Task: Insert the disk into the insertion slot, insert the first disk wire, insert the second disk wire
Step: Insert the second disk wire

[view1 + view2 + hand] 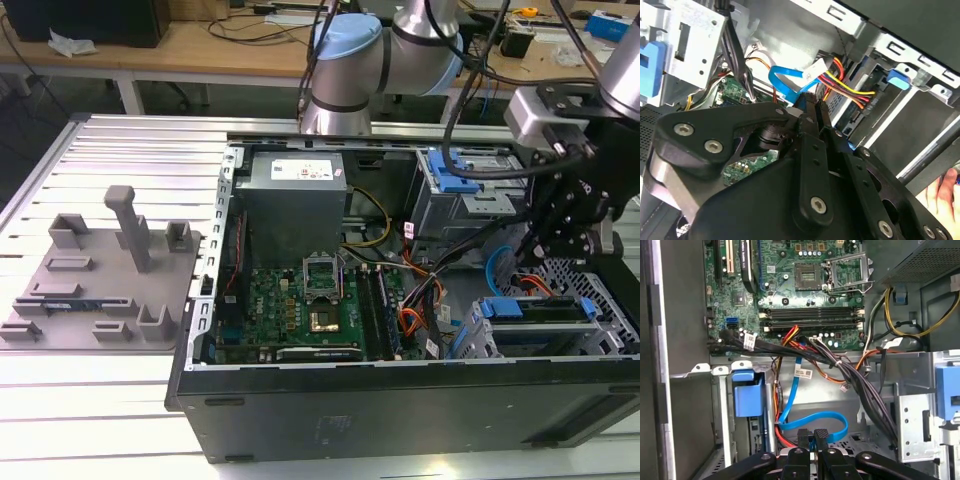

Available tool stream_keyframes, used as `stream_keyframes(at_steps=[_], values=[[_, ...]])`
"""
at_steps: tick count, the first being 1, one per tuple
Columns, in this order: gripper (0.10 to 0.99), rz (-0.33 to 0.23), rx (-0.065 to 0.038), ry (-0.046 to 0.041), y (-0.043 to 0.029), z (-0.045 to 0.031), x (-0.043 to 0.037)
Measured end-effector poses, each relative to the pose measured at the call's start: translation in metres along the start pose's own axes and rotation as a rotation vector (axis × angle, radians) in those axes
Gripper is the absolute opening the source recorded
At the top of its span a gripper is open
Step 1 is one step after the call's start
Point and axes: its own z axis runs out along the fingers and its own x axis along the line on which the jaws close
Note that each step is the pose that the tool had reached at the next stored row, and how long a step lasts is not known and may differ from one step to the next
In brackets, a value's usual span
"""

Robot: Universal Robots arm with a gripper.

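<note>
We see our gripper (812,436) with jaws pinched on the light-blue data cable (812,421), whose loop lies just ahead of them, beside the disk (540,310) seated in its drive cage (600,290).

My gripper (812,436) is cut off by the frame edge in the first wrist view, its linkage covering the near end of the second disk wire (812,421). In the second wrist view its black body hides the wire's (785,80) lower run (and whatever the fingertips (810,102) close on, I cannot tell)
</note>
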Motion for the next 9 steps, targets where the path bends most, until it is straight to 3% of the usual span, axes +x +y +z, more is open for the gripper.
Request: stream_keyframes(at_steps=[3, 7, 9], values=[[0.161, 0.000, -0.001, -0.0091, -0.0028, -0.0003, 0.0051], [0.161, 0.000, -0.002, -0.0091, -0.0030, -0.0004, 0.0050], [0.161, 0.001, -0.020, -0.0029, -0.0037, -0.0004, 0.0050]])
